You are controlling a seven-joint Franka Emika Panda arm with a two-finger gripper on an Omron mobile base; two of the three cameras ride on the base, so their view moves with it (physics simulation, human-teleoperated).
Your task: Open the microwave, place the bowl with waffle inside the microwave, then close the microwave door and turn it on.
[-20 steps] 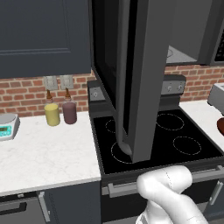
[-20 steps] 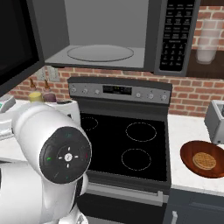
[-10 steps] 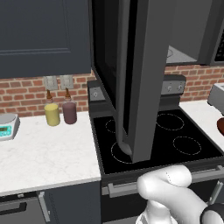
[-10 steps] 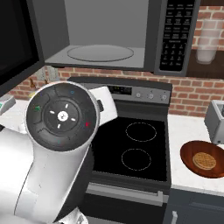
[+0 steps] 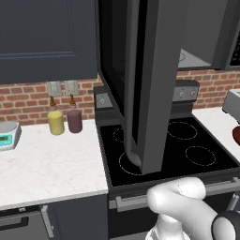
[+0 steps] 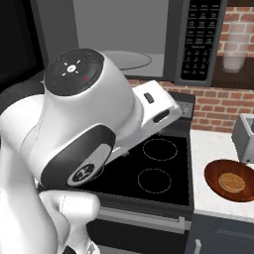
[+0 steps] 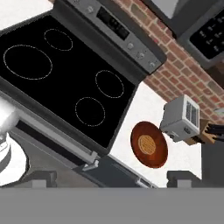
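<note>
The gripper has its jaws spread wide and holds nothing, hanging in the air above the stove front edge. The bowl with its waffle sits on the counter just right of the stove, beside the toaster. Above the stove, the microwave stands with its door swung open

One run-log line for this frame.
microwave door: open | bowl: on counter right of stove, waffle inside | hand: open, empty, above stove
</note>
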